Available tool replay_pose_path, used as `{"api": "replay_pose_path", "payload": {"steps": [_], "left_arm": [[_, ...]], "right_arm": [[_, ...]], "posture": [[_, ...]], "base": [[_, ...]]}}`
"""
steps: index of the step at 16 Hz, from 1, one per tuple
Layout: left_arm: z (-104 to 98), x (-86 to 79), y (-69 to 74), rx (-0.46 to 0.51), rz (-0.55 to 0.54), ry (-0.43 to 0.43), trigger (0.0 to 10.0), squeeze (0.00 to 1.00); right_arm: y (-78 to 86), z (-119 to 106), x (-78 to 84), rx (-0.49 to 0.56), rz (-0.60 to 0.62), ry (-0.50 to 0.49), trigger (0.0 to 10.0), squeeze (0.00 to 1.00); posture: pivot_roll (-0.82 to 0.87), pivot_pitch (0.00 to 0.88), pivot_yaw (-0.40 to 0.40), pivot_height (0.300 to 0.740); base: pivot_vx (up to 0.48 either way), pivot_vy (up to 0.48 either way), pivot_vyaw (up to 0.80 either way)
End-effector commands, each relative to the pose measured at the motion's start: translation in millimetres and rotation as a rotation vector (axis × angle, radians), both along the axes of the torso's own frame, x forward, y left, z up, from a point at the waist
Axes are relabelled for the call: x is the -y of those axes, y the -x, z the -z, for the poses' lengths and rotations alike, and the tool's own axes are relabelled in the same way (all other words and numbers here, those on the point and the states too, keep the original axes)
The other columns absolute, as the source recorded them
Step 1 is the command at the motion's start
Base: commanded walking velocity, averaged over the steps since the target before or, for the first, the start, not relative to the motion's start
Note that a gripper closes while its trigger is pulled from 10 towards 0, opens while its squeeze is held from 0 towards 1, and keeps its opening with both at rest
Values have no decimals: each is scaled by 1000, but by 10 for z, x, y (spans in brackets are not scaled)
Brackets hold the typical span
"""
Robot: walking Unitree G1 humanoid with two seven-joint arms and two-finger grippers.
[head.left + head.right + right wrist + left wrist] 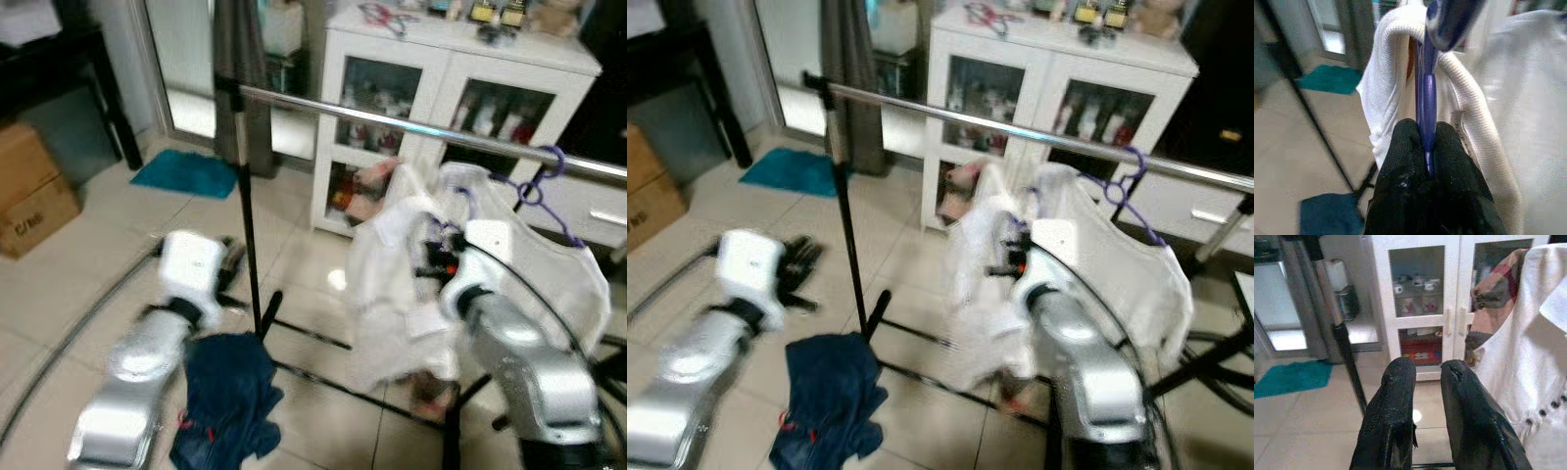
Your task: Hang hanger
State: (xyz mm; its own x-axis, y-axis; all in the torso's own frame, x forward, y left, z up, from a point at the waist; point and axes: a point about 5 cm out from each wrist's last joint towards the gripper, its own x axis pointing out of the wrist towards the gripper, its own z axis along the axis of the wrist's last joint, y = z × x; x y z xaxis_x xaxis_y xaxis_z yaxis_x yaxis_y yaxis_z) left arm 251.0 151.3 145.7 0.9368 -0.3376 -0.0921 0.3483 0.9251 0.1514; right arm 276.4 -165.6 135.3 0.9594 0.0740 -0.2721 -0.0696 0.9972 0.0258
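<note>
A silver clothes rail [392, 122] runs across in front of me at chest height. My right gripper [1422, 139] is shut on a purple hanger [1426, 98] with a white knitted garment [1469, 83] draped over it, held just below the rail. In the head views this gripper [431, 257] sits against the white clothes [382, 264]. A purple hook [551, 162] shows at the rail further right, above more white cloth; I cannot tell whether it rests on the rail. My left gripper [231, 259] hovers low beside the rack's upright pole [247, 225], fingers [1396, 396] slightly apart and holding nothing.
A dark blue garment [230, 401] lies on the tiled floor by the rack's base bars. A white glass-door cabinet [460, 69] stands behind the rail. A teal mat [186, 171] and a cardboard box [29, 196] lie to the left.
</note>
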Motion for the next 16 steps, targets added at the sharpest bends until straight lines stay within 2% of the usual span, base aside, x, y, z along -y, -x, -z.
{"api": "replay_pose_path", "payload": {"steps": [1,4,5,7,9,11,13,16], "left_arm": [[-7,-66,-4,0,-18,-14,10000,0],[7,-40,12,-15,-6,-6,10000,0],[-11,-17,25,-5,15,23,10000,0],[-7,21,40,-7,60,5,10000,0],[-41,58,54,9,105,29,10000,0],[-55,51,53,9,127,34,10000,0],[-74,35,30,5,154,30,10000,0],[-125,69,29,3,235,36,10000,0]], "right_arm": [[-25,-119,-78,63,-28,1,10000,0],[-46,-160,-62,87,-12,11,10000,0],[-53,-177,-60,94,-10,5,10000,0],[-80,-218,-64,111,-7,7,10000,0],[-121,-268,-78,129,-9,9,10000,0],[-233,-305,-106,132,-24,19,10000,0],[-409,-306,-138,91,-51,33,10000,0],[-610,-319,-216,64,-72,20,10000,0]], "posture": [[80,0,-57,740],[84,0,-62,740],[84,0,-62,740],[87,0,-65,740],[91,0,-67,740],[92,0,-64,740],[97,0,-58,740],[107,0,-60,740]], "base": [[368,0,0],[356,0,0],[0,0,0],[0,0,0],[0,0,0],[0,0,0],[0,0,0],[0,0,0]]}}
